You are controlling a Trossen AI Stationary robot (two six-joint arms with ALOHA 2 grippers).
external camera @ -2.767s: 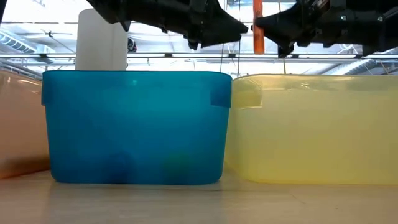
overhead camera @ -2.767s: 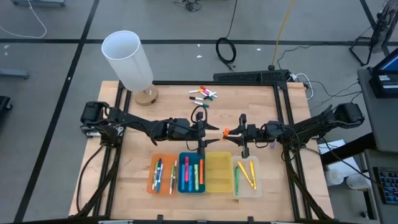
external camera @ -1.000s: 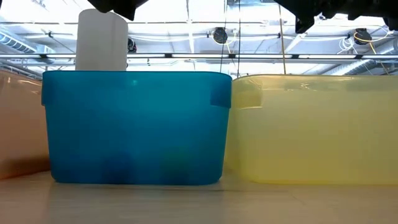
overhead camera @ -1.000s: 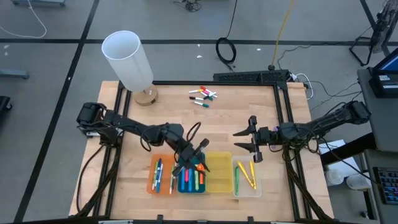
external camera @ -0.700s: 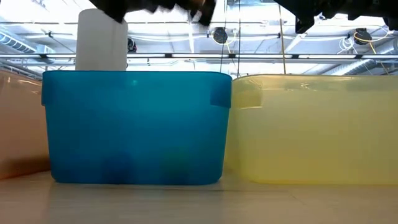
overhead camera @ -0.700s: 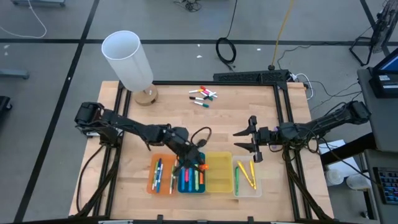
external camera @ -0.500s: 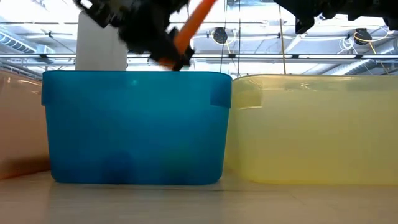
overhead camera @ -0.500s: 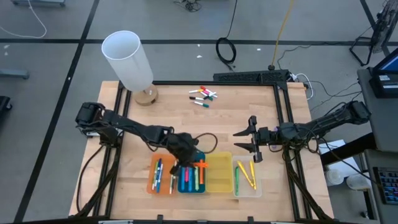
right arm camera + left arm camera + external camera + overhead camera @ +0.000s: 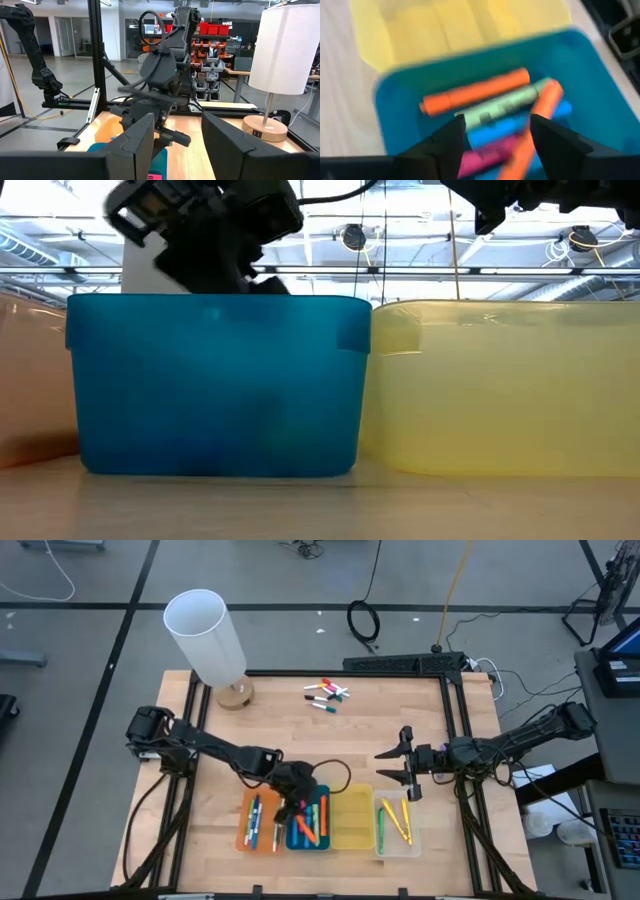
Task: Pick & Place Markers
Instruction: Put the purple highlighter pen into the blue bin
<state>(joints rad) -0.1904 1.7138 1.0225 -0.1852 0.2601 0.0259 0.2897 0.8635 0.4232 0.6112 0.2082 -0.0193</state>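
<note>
My left gripper [image 9: 298, 808] [image 9: 497, 125] hangs open just over the blue tray [image 9: 310, 847] [image 9: 215, 380], tipped downward. Below its fingers several markers lie on the tray floor: an orange one [image 9: 475, 95], a green one [image 9: 505, 105], a blue and a pink one. A second orange marker [image 9: 535, 130] lies slanted across the others. My right gripper [image 9: 402, 768] [image 9: 177, 125] is open and holds nothing, high over the table beyond the yellow tray [image 9: 352, 818]. More markers [image 9: 327, 693] lie loose near the far edge.
Four trays stand in a row along the near edge: orange [image 9: 258, 820], blue, yellow and clear [image 9: 397, 823], the orange and the clear one also holding markers. A white lamp [image 9: 205, 635] stands at the far left corner. Bare wood lies between the trays and the loose markers.
My left gripper has come down over the blue tray and tipped its fingers downward while rolling. It has let go of the orange marker, which stood up above the tray rim half a second ago and now lies slanted on the markers inside.
</note>
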